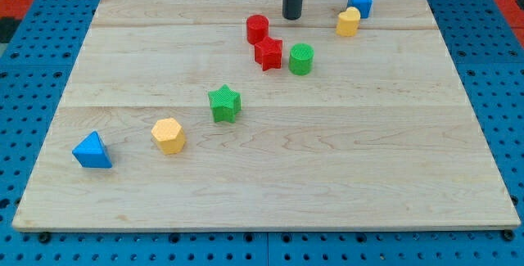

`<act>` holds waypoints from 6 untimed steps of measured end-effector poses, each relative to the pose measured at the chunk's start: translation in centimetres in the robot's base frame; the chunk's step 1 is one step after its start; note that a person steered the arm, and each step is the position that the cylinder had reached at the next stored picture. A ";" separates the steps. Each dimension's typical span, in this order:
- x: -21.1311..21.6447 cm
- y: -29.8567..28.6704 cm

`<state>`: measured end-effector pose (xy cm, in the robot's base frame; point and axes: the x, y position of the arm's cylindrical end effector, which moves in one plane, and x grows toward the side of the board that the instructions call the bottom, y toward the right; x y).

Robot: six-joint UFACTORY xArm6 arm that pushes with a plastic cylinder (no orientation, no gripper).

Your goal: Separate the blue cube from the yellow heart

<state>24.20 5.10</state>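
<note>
The blue cube sits near the view's top right of the wooden board. The yellow heart lies just below and left of it, touching or nearly touching. My tip is the lower end of the dark rod, to the left of both blocks, roughly a block and a half's width from the heart. It touches no block.
A red cylinder, a red star and a green cylinder cluster just below my tip. A green star sits mid-board. A yellow hexagon and a blue triangle lie at the lower left.
</note>
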 end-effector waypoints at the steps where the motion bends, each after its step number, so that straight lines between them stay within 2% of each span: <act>1: -0.6 1.3; 4: -0.7 9.4; 5: -1.5 11.2; 6: -2.5 10.6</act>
